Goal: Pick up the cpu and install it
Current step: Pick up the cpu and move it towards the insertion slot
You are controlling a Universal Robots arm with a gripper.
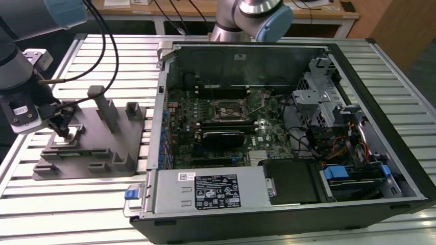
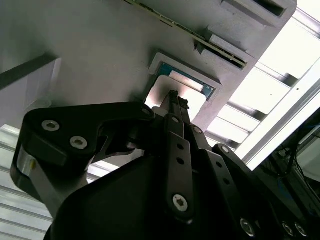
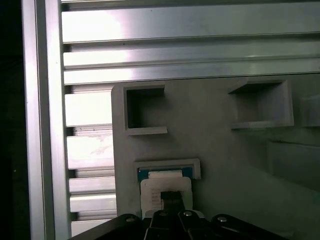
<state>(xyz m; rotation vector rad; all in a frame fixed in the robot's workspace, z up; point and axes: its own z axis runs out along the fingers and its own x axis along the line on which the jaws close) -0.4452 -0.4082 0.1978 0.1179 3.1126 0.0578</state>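
Your hand (image 2: 172, 96) has its fingers pressed together into one narrow tip, at or just over the top of the cpu (image 2: 194, 96). The cpu lies flat in its pocket in the grey fixture block (image 1: 102, 148) on the tabletop (image 1: 75, 204). By my judgement you are only at the pickup: nothing is lifted. Beside the block stands the open computer case (image 1: 259, 66). Its motherboard socket (image 1: 228, 108) looks unfilled, so the whole install remains.
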